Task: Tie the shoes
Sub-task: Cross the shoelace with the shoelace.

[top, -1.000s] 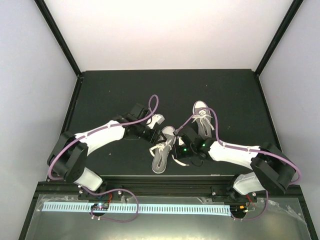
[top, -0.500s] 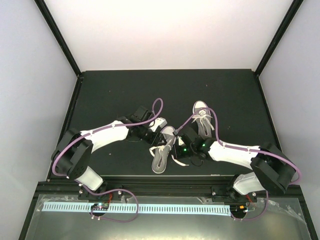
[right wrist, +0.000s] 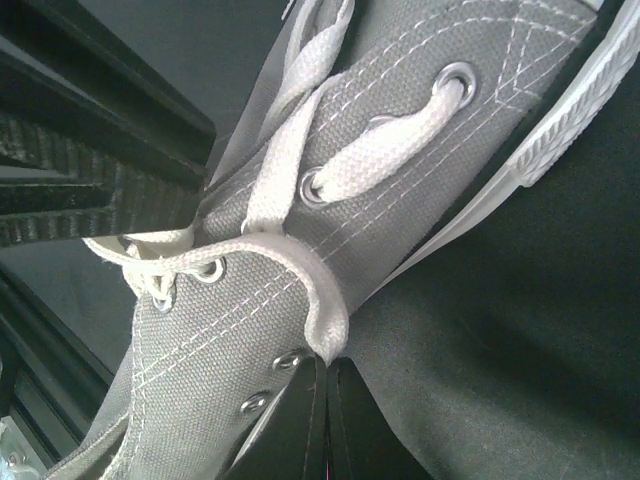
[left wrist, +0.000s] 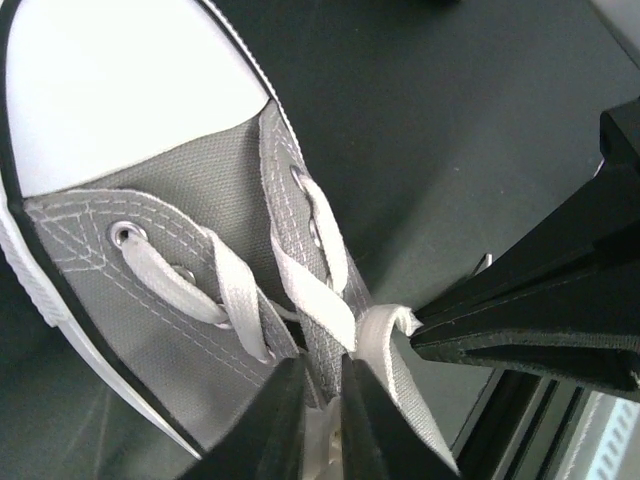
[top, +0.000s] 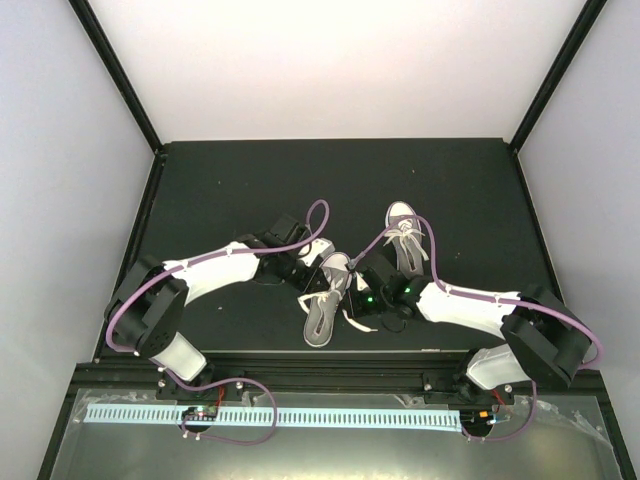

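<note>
Two grey sneakers with white toe caps lie on the black table. The near shoe [top: 322, 315] lies between both grippers, and the far shoe [top: 404, 232] lies behind the right arm. My right gripper [right wrist: 325, 375] is shut on a white lace [right wrist: 300, 262] drawn across the near shoe's [right wrist: 420, 190] eyelet flap. My left gripper [left wrist: 322, 400] sits on the near shoe's [left wrist: 150, 200] lacing. Its jaws are almost closed, with white lace pinched between them. The right gripper's fingers [left wrist: 520, 320] meet a lace loop [left wrist: 385, 330] beside it.
The black table [top: 220, 180] is walled by white panels at the back and sides. The right arm's purple cable arcs over the far shoe. A loose lace end [top: 358, 322] lies beside the near shoe's heel. A black rail runs along the near table edge [top: 320, 360].
My left gripper has moved right and slightly toward me, onto the near shoe's lacing. The right arm and both shoes have stayed in place.
</note>
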{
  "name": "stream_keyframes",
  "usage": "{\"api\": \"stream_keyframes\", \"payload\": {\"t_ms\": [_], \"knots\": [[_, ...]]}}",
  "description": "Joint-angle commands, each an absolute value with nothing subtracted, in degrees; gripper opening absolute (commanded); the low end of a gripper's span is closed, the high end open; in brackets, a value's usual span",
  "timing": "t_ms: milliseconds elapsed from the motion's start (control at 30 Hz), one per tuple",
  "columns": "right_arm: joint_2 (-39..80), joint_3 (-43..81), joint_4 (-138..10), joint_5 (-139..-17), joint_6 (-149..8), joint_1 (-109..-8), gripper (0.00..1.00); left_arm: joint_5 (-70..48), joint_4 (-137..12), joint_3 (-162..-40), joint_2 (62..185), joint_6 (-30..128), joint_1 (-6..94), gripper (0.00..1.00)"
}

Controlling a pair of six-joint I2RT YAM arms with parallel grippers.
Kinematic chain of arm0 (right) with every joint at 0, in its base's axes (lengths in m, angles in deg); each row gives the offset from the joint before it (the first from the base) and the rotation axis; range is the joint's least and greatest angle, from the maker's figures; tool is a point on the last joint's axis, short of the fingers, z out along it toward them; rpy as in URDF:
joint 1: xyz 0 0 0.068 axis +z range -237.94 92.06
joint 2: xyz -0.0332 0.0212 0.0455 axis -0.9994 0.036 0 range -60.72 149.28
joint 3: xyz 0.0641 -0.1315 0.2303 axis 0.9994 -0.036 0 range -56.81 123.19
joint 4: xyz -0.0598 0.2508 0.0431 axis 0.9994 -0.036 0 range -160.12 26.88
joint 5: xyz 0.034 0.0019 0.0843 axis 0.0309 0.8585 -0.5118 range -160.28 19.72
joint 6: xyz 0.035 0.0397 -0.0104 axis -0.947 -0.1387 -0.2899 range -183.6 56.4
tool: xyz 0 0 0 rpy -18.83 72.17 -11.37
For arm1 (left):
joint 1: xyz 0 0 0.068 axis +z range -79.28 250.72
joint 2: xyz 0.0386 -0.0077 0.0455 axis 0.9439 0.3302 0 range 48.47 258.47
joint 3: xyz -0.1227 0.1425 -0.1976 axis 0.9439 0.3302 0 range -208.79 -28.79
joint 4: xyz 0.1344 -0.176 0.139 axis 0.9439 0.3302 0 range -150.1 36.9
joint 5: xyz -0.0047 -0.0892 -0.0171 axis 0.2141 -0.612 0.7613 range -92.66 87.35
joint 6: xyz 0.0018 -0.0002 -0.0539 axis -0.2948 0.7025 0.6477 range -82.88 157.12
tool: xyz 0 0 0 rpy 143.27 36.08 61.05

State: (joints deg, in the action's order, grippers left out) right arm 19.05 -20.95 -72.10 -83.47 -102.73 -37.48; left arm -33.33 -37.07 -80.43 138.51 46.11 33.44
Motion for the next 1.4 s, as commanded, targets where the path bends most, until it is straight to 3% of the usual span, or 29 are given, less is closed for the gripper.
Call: {"api": "stream_keyframes", "payload": {"t_ms": [0, 67, 400, 633, 767, 933, 1200, 1367], "knots": [[18.6, -21.4, -71.4, -83.5, -103.1, -37.2, 0.02, -33.6, -35.8, -81.0, 137.7, 45.8, 32.9, 0.07], [18.1, -21.4, -71.6, -83.7, -103.0, -37.2, 0.02, -33.7, -36.9, -80.2, 136.0, 46.9, 33.0, 0.02], [8.8, -21.4, -70.9, -85.2, -100.1, -31.4, 0.02, -36.1, -48.0, -73.7, 128.9, 57.7, 33.0, 0.02], [13.4, -18.6, -70.1, -85.4, -99.5, -27.7, 0.02, -36.2, -48.1, -72.3, 127.9, 57.9, 33.0, 0.01], [14.9, -17.8, -70.3, -84.7, -100.0, -26.8, 0.02, -32.3, -43.9, -72.0, 124.9, 54.0, 33.0, 0.19], [15.5, -18.4, -70.8, -84.8, -100.1, -26.8, 0.02, -29.7, -39.9, -70.7, 122.3, 52.0, 32.7, 0.34], [16.2, -19.3, -70.6, -85.3, -100.7, -26.3, 0.02, -29.8, -38.3, -67.3, 120.3, 55.5, 29.9, 0.36], [17.1, -19.2, -70.0, -85.5, -100.8, -25.8, 0.02, -29.3, -39.4, -66.1, 121.0, 57.4, 29.0, 0.46]]}}
